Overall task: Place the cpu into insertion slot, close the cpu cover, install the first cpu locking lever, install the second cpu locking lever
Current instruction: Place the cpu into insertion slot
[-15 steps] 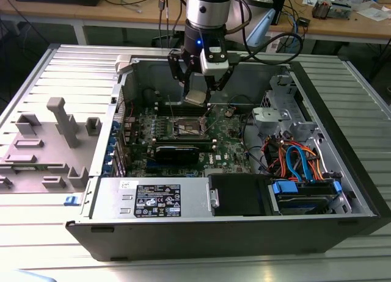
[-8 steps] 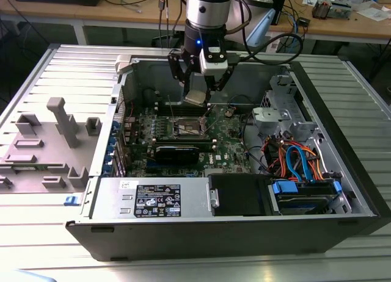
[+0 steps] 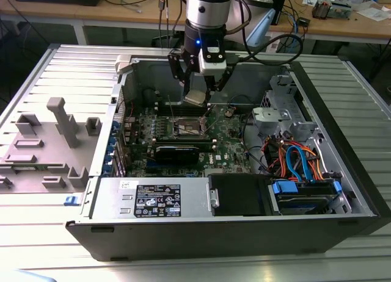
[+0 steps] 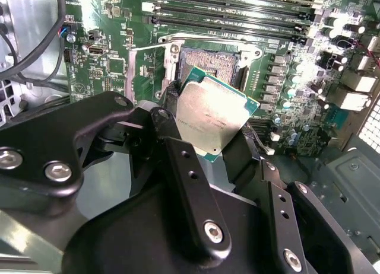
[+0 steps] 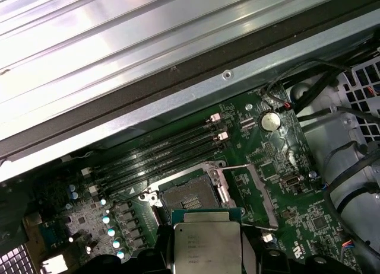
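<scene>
Above the green motherboard [image 3: 226,144] of an open computer case [image 3: 244,236], the gripper [image 3: 197,97] was seen clamped on the cpu [image 3: 195,99], which was held tilted and clear of the board, over the insertion slot [image 3: 188,128] but not seated in it. By the exterior view the whole case was taken in, with orange and blue cables [image 3: 293,157] at the exterior view's right and a grey fixture [image 3: 61,123] on the table at the exterior view's left. In the second wrist view the black fingers [image 4: 171,105] were shown pressed against opposite edges of the chip. In the first wrist view a coin cell [image 5: 270,120] and long black memory slots [image 5: 160,156] were brought out beyond the socket, and a thin wire lever [image 5: 243,165] was seen beside it. The chip was presented as a square with a silvery-tan metal lid, faintly printed, on a green rim. The socket was seen open, its dark contact field exposed within a silvery frame.
</scene>
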### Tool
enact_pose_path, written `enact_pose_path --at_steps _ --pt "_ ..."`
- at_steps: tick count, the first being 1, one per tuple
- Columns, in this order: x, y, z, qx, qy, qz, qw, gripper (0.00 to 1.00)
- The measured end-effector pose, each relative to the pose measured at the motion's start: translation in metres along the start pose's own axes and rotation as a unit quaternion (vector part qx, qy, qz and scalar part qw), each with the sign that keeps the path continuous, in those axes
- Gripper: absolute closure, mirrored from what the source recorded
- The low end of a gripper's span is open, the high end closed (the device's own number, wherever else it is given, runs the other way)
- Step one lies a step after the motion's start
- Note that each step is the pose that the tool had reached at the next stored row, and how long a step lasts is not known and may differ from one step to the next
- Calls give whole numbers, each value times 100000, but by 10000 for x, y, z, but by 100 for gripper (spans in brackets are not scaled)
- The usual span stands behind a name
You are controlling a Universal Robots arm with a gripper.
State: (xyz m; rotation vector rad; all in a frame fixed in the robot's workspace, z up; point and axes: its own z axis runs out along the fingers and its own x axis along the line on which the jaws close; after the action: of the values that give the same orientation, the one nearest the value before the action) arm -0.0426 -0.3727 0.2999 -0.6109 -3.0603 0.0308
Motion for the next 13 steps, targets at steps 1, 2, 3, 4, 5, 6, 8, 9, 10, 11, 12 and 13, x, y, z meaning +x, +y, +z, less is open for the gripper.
enact_pose_path --at_steps 1,2,3,4,5,6,8,9,10,11,12,13 --pt "0 0 0 -1 1 110 100000 45" --pt "0 0 0 -3 3 224 100000 45" --pt "0 0 0 -5 6 306 100000 45" --pt "0 0 0 -7 8 379 99999 45" --pt "0 0 0 -9 9 430 99999 45" --pt "0 0 0 -6 10 460 99999 45" --pt "0 0 0 -6 10 516 99999 45" --pt "0 0 0 -6 11 530 99999 45" --pt "0 0 0 -8 13 550 99998 45" --pt "0 0 1 -10 13 563 99998 45" --pt "0 0 0 -7 10 577 99998 45" --pt "0 0 1 -7 13 593 99998 45"
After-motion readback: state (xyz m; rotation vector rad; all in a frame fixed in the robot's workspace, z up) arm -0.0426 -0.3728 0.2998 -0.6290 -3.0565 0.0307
